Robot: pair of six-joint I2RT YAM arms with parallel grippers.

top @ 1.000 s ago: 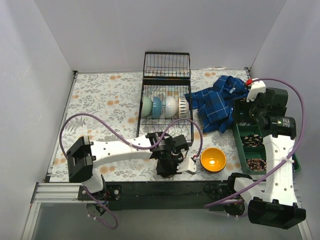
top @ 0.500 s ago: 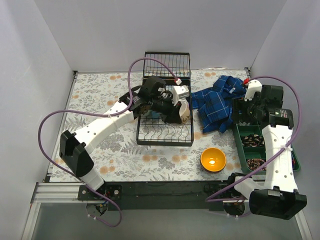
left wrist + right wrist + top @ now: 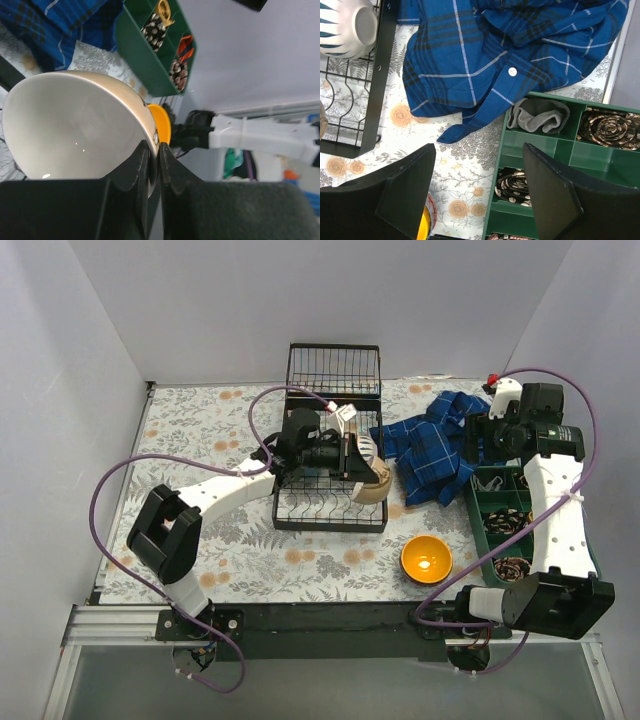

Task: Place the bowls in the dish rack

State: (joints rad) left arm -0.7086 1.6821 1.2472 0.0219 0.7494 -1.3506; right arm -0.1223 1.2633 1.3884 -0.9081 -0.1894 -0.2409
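The black wire dish rack (image 3: 330, 508) stands mid-table. My left gripper (image 3: 360, 470) is over its right side, shut on the rim of a cream bowl (image 3: 373, 485) held tilted on edge. In the left wrist view the fingers (image 3: 137, 170) pinch that bowl's (image 3: 75, 125) rim. A white patterned bowl (image 3: 368, 448) stands in the tines, and it also shows in the right wrist view (image 3: 350, 22). The arm hides the other racked bowls. An orange bowl (image 3: 426, 559) sits on the table, front right. My right gripper (image 3: 480, 200) is open and empty, high over the tray's edge.
A blue plaid shirt (image 3: 432, 445) lies crumpled right of the rack. A green compartment tray (image 3: 478, 508) with rolled cloths lines the right edge. White walls enclose the table on three sides. The left arm's purple cable loops over the rack's upright back section (image 3: 333, 365).
My left arm swung from the table's front, beside the orange bowl, back over the rack, and now holds the cream bowl at the rack's right side. The right arm shifted slightly back.
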